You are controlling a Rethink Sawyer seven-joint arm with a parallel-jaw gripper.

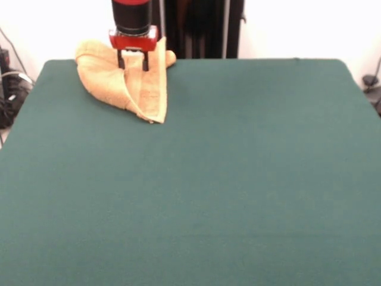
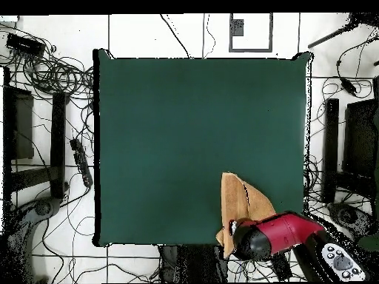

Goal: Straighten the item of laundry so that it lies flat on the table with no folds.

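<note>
The orange-tan towel point(image 1: 122, 83) lies folded over itself at the table's far left corner in the front view, with a long fold running to a point toward the front. Its paler band edge hangs near the table's far edge. In the overhead view the towel point(image 2: 242, 198) sits at the bottom right, partly over the edge. My gripper point(image 1: 133, 64) points straight down over the towel's far part, and its two black fingers point(image 1: 121, 60) stand apart with towel showing between them. The dark green table point(image 1: 238, 179) is far bigger than the towel.
The red and black arm point(image 2: 281, 235) covers the towel's near end in the overhead view. Cables point(image 2: 52, 74) and black stands point(image 2: 331, 148) lie on the floor round the table point(image 2: 185, 133). A dark post point(image 1: 202, 27) stands behind the table.
</note>
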